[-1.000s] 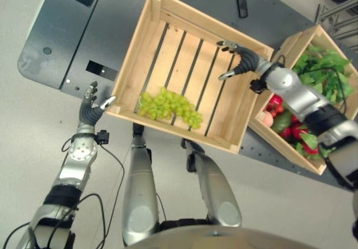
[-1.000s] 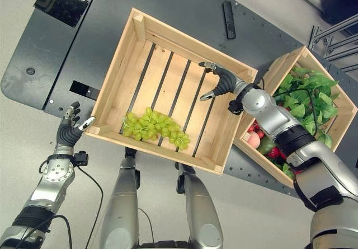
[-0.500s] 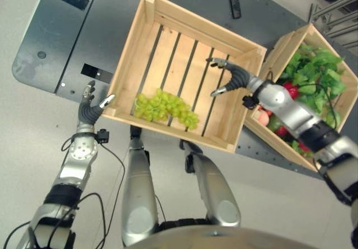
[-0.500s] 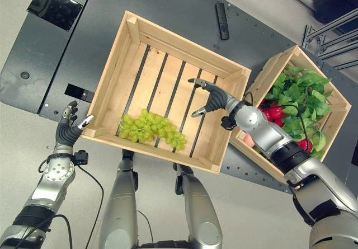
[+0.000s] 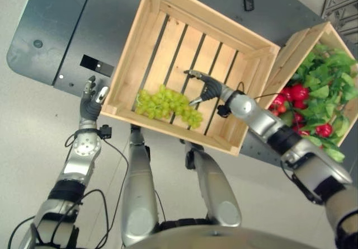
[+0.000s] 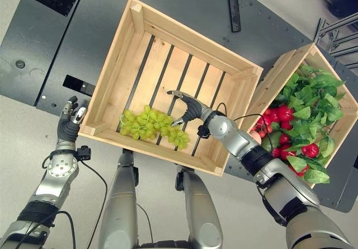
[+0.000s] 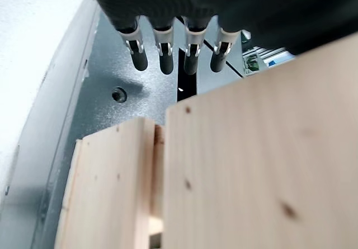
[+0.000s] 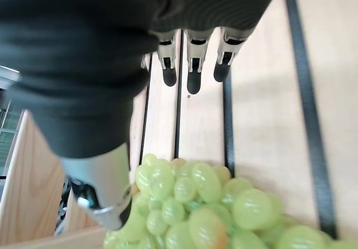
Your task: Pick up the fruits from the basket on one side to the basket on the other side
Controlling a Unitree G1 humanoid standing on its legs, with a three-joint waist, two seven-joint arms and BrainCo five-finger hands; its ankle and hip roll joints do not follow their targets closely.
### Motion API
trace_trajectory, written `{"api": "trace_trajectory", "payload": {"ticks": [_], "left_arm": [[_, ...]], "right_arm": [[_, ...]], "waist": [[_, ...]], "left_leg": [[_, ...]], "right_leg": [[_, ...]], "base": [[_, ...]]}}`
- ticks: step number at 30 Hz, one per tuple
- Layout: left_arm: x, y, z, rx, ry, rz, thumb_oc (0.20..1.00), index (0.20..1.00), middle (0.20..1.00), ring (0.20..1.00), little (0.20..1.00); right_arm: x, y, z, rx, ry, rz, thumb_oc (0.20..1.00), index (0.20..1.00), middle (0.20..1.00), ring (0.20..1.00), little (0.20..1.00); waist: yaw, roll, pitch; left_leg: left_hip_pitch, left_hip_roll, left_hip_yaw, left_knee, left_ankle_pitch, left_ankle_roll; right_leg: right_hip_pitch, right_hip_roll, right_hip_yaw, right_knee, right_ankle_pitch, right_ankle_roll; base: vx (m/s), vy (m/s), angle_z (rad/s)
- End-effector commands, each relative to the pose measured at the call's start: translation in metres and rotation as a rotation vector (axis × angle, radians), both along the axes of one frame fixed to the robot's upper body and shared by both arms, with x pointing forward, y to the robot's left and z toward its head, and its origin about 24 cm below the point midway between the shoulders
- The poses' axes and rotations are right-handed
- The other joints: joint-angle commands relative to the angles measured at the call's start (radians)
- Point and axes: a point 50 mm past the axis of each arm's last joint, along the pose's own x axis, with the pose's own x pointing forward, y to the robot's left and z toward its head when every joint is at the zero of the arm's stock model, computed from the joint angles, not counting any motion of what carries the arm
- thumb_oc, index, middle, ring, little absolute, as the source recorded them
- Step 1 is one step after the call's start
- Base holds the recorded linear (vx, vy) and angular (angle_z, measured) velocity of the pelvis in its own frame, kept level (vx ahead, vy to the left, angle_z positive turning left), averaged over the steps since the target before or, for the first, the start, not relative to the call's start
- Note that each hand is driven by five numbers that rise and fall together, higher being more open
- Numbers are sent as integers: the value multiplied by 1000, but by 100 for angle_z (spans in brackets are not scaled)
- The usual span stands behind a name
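Step in hand: reach for the grape bunch (image 6: 154, 127), which lies on the slats near the front wall of the large wooden crate (image 6: 162, 33) on the table (image 6: 84, 31). Right hand (image 6: 187, 109) hovers just over the bunch's right end, fingers straight and spread, thumb apart, nothing held. Next move, as I judge it: lower and curl around the bunch, then carry it toward the second crate (image 6: 279, 70) of leaves and red fruit. Left hand (image 6: 70, 127) idles outside the crate's front-left corner, fingers straight.
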Motion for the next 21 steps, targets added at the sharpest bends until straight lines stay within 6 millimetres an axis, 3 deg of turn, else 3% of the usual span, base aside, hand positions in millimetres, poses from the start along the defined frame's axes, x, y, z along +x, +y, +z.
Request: {"api": "trace_trajectory", "payload": {"ticks": [1, 12, 21], "left_arm": [[0, -8, 12, 79, -47, -37, 1000, 1000, 1000, 1000, 1000], [1, -11, 18, 102, -72, -35, 1000, 1000, 1000, 1000, 1000], [3, -6, 22, 130, -76, -6, 1000, 1000, 1000, 1000, 1000]], "right_arm": [[1, 2, 14, -26, -90, 0, 1000, 1000, 1000, 1000, 1000], [8, 16, 8, -50, -76, -23, 1000, 1000, 1000, 1000, 1000], [6, 22, 0, -24, -35, -22, 1000, 1000, 1000, 1000, 1000]], "waist": [[22, -24, 22], [31, -15, 22], [34, -32, 22]], "left_leg": [[-27, -2, -30, 47, -19, 8], [-88, -10, -48, 70, -28, 9], [-88, -10, -57, 55, -22, 5]], "right_leg": [[-36, -58, 11, 82, -53, 97], [-82, -58, 1, 94, -58, 95], [-75, -59, -10, 86, -58, 96]], "base": [[0, 0, 0], [-5, 2, 3], [-4, -3, 3]]}}
